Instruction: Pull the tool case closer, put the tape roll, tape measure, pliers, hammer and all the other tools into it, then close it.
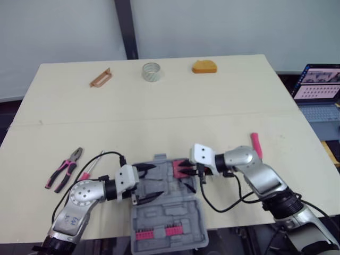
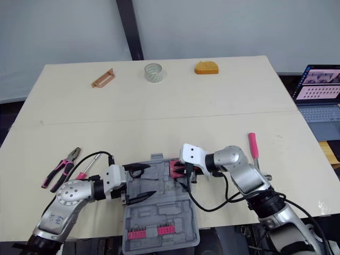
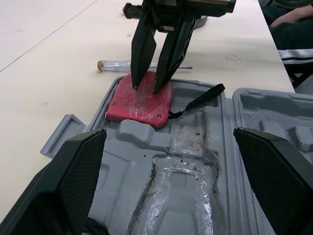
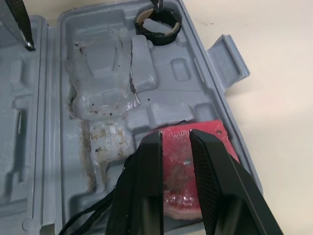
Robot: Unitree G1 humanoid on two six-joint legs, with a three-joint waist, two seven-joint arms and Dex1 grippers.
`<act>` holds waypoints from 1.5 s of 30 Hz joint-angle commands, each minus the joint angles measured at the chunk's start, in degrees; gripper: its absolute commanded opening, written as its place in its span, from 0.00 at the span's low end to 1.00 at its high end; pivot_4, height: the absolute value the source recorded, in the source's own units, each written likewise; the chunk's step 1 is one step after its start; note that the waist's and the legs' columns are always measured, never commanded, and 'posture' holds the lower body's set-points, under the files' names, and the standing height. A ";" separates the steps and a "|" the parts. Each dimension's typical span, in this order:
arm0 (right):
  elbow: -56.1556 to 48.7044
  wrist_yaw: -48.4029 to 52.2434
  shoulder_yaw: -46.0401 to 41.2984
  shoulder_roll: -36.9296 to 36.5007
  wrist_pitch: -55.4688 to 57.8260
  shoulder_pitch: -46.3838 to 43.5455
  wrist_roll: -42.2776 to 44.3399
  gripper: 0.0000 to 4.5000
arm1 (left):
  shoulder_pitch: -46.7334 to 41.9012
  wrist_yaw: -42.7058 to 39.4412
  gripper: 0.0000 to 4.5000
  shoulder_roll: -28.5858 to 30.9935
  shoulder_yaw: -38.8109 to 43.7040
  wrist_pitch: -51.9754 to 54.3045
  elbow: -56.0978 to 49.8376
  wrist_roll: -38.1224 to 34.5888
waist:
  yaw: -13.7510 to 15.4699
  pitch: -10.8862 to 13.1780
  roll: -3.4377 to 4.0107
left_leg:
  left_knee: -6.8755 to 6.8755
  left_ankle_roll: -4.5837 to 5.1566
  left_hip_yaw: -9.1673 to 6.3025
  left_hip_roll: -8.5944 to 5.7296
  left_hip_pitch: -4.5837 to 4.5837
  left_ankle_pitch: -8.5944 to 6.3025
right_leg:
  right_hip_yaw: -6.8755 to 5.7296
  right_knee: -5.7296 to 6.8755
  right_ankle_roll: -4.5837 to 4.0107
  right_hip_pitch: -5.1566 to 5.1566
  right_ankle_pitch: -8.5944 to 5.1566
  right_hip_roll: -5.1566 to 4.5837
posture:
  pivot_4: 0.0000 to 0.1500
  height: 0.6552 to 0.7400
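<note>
The red tape measure [image 3: 142, 105] is lying in a corner recess of the open grey tool case [image 1: 175, 212], in the half farther from the robot. The right gripper [image 3: 145, 90] is pointing down at it, its two fingers standing a narrow gap apart with both tips touching the tape measure's top face rather than gripping its sides. The tape measure's black strap [image 3: 200, 98] is trailing across the moulded insert. The left gripper [image 1: 150, 181] is hovering over the case's left side with its fingers spread wide and holding nothing. A strip of pink bits [image 1: 154, 232] is sitting in the nearer half.

The case is resting at the near edge of a pale wooden table [image 1: 170, 101]. Pink-handled pliers [image 1: 65, 169] and a screwdriver [image 1: 90, 169] are lying to its left, and a pink-handled tool [image 1: 256, 144] is lying to its right. A clear tape roll [image 1: 152, 71], a brown tool [image 1: 101, 78] and an orange object [image 1: 204, 66] are sitting near the far edge. A laptop [image 1: 319, 85] is glowing beyond the table's right side.
</note>
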 commanded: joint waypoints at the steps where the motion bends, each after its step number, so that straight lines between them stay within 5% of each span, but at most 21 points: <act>1: 2.40 1.15 -1.28 0.25 -3.93 -0.47 0.68 0.21 | -0.08 -0.06 1.00 0.54 0.52 -0.21 -1.61 -0.11 | -0.01 0.00 0.00 | 0.00 0.00 0.00 0.00 0.00 0.00 | 0.00 0.01 0.00 0.00 0.00 0.00 | 1.00 1.00; 27: 18.46 1.62 2.98 3.35 -9.32 -0.40 -5.81 0.21 | -1.16 0.16 1.00 0.49 0.47 1.26 -2.29 -0.19 | -0.04 -0.14 0.01 | 0.00 0.00 -0.01 0.01 0.16 0.00 | -0.03 0.03 0.00 0.14 0.00 0.00 | 1.00 1.00; 35: 21.30 1.63 3.88 3.85 -9.83 0.54 -6.33 0.21 | -0.71 0.18 1.00 0.68 0.62 1.33 -2.68 -0.09 | 0.16 -0.25 0.00 | -0.17 -0.01 -0.11 0.03 0.97 -0.03 | -0.15 -0.30 -0.01 1.12 -0.01 0.00 | 1.00 1.00; 45: 22.33 1.89 4.01 3.40 -11.79 1.07 -6.81 0.21 | -1.30 0.28 1.00 0.96 0.82 2.35 -3.19 -0.37 | 0.15 -0.55 0.06 | -0.18 -0.04 -0.12 0.05 1.05 -0.05 | -0.14 -0.31 -0.01 1.18 -0.01 0.00 | 1.00 1.00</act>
